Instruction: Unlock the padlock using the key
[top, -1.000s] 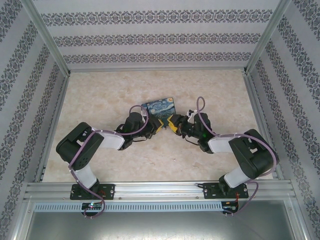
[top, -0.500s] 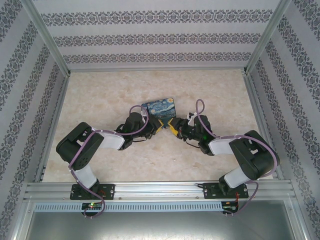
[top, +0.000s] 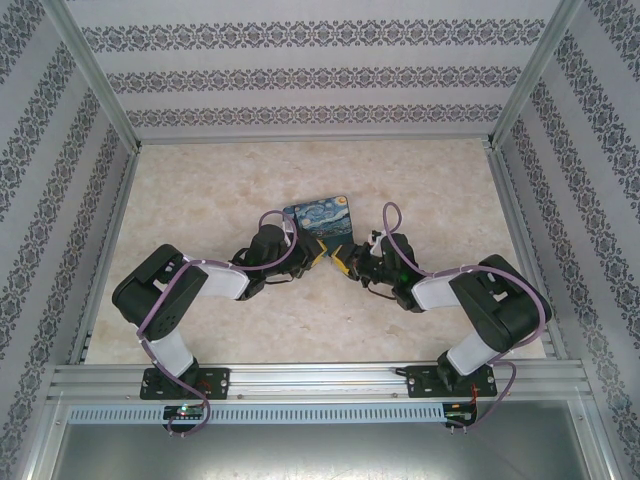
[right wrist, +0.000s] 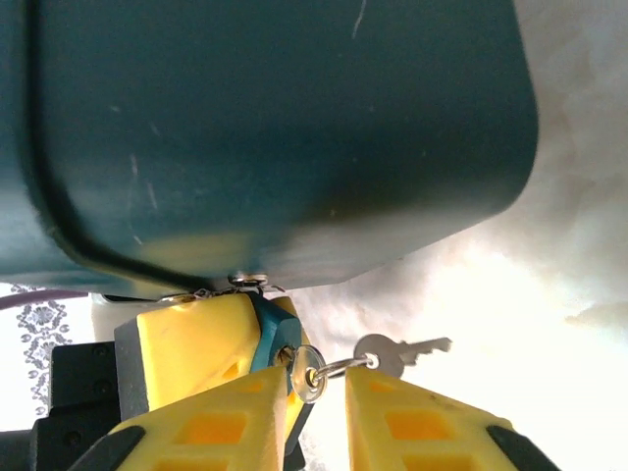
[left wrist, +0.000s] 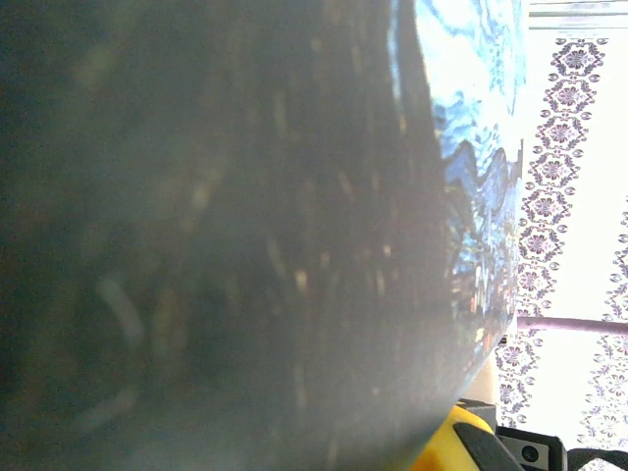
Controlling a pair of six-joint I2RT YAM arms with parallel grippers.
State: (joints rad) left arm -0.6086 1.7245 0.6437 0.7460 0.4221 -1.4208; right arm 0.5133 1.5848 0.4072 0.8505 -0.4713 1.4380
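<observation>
Key (right wrist: 307, 372) between nearly closed right jaws

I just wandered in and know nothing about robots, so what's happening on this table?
Two robot arms are working on a tiny blue padlock hanging at the edge of a painted tin. The left gripper appears clamped on the padlock, steadying it. A small key seems to sit in the lock, with a spare key dangling from its ring. The right gripper straddles the key's head; whether it pinches it yet is hard to tell.
</observation>
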